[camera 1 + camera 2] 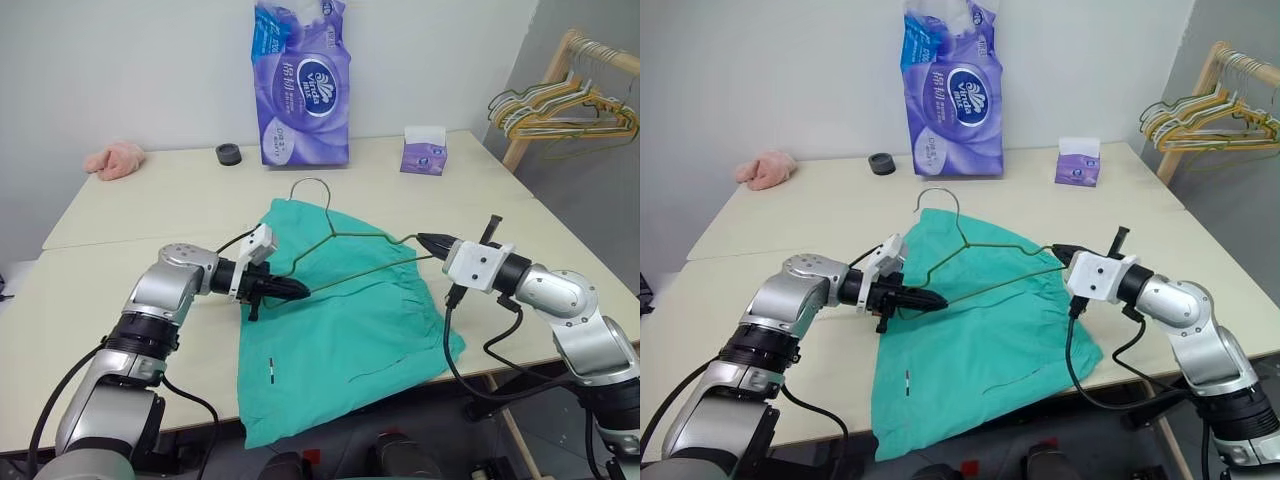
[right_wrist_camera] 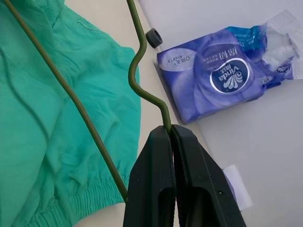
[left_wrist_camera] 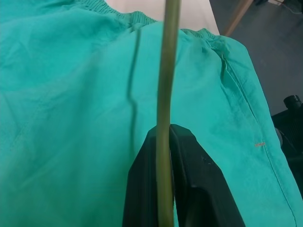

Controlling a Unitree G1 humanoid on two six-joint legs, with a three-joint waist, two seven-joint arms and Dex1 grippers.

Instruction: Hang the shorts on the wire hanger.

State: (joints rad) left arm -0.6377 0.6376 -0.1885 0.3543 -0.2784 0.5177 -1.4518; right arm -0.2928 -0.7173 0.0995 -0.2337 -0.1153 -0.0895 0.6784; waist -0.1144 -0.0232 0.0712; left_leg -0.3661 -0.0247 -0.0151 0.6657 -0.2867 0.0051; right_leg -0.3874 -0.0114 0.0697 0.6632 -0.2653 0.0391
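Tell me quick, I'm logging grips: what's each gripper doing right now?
Left gripper: closed on the wire hanger, over the shorts.
Right gripper: closed on the wire hanger's other end.

Both arms are showing rounded silver-grey metal shells, joined by black ring segments at the elbows and wrists. Each wrist is carrying a white, boxy plastic housing, and beyond it the left end effector (image 1: 300, 290) and the right end effector (image 1: 422, 240) are tapering into two glossy black, wedge-shaped fingers (image 3: 199, 189) with smooth flat faces. Black cables are looping loosely out of each forearm, the right arm's hanging in a long curve below the wrist housing. A short black post is sticking up from the right wrist housing.
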